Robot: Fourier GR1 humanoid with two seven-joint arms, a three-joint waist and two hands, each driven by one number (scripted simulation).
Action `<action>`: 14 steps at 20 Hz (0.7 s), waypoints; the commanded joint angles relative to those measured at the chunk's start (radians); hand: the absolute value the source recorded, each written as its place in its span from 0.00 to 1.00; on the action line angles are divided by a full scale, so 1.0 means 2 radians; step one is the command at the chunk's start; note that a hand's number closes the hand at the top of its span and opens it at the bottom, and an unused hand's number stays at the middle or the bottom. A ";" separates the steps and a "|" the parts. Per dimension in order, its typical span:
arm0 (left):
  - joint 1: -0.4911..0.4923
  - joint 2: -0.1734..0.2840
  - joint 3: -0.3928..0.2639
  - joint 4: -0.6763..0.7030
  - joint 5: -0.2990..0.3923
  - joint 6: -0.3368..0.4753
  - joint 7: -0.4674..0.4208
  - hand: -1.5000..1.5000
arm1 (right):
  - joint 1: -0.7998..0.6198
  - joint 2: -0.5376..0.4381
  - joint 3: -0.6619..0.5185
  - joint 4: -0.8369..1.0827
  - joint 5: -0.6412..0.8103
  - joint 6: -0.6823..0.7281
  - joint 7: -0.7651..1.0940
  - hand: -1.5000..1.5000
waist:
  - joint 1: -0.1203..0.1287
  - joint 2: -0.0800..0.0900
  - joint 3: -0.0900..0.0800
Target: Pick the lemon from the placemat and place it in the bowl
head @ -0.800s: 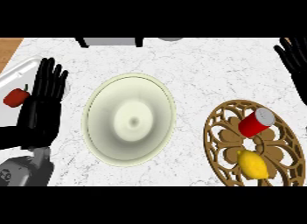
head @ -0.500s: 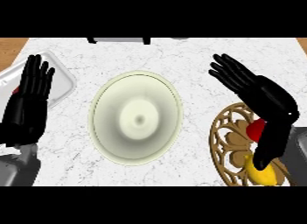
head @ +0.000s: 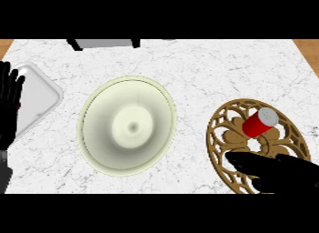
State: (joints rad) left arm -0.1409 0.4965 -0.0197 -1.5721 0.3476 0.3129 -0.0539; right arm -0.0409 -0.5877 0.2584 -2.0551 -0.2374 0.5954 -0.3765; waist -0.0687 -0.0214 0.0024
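The wide cream bowl (head: pixel 128 125) stands at the counter's middle with nothing in it. To its right lies the round brown openwork placemat (head: pixel 220 129), and a red can (head: pixel 258 123) rests on its far part. My right hand (head: pixel 286 173) comes in from the lower right and lies over the near part of the placemat, fingers stretched leftward. It covers the spot where the lemon lay, so the lemon is hidden. My left hand (head: pixel 2 107) rests open at the left edge, fingers up.
A white tray (head: pixel 41 93) lies at the far left, partly behind my left hand. A grey object (head: pixel 105 43) sits at the counter's back edge. Wooden floor shows beyond the counter's back corners.
My right hand has swung from the far right, across above the placemat, down onto its near part, covering the lemon. The view has shifted; the left hand stays at the left edge.
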 commanded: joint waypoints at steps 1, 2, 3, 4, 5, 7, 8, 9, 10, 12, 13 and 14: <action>-0.001 0.017 0.029 0.010 0.018 -0.020 0.000 0.50 | 0.095 -0.064 -0.059 -0.085 0.055 0.038 -0.091 0.00 | -0.005 0.002 0.000; -0.006 0.020 0.032 0.020 0.019 -0.031 -0.010 0.50 | 0.094 -0.071 -0.079 -0.104 0.071 0.029 -0.084 0.00 | -0.001 0.004 0.000; -0.015 0.031 0.039 0.022 0.024 -0.035 0.006 0.50 | 0.080 -0.089 -0.119 -0.097 0.069 0.033 -0.089 0.00 | 0.002 0.005 0.000; 0.004 0.018 0.022 0.010 0.010 -0.027 -0.003 0.50 | 0.099 -0.098 -0.139 -0.116 0.082 0.027 -0.090 0.00 | 0.003 0.003 0.000; 0.001 -0.002 0.012 0.016 0.005 -0.023 -0.017 0.50 | 0.106 -0.106 -0.167 -0.107 0.086 0.028 -0.097 0.00 | 0.006 0.006 0.000; 0.011 0.025 0.039 0.022 0.025 -0.056 -0.022 0.50 | 0.113 -0.132 -0.226 -0.111 0.075 0.031 -0.091 0.00 | 0.011 0.005 -0.001; -0.017 0.013 0.025 0.036 0.011 -0.041 -0.014 0.50 | 0.106 -0.147 -0.243 -0.115 0.067 0.038 -0.076 0.00 | 0.011 0.008 -0.001; -0.017 0.003 0.022 0.039 0.005 -0.033 -0.018 0.50 | 0.123 -0.159 -0.261 -0.115 0.077 0.051 -0.085 0.00 | 0.009 0.007 -0.001; 0.010 -0.001 0.016 0.017 0.007 -0.046 -0.035 0.50 | 0.109 -0.170 -0.259 -0.122 0.091 0.043 -0.048 0.00 | 0.020 0.007 -0.002; -0.020 0.015 0.019 0.027 0.011 -0.044 0.002 0.50 | 0.096 -0.222 -0.284 -0.113 0.117 0.076 -0.058 0.00 | 0.017 0.008 -0.001; -0.029 0.004 0.016 0.020 0.005 -0.027 0.007 0.50 | 0.110 -0.217 -0.269 -0.151 0.134 0.070 -0.041 0.00 | 0.018 0.007 -0.001; -0.011 -0.008 0.011 0.034 0.002 -0.033 -0.018 0.50 | 0.119 -0.241 -0.291 -0.154 0.138 0.091 -0.051 0.00 | 0.011 0.006 -0.001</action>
State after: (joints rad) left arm -0.1681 0.5093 0.0200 -1.5174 0.3651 0.2402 -0.0730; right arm 0.1786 -0.9623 -0.2377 -2.3230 -0.0250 0.6600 -0.4412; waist -0.0434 -0.0082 0.0003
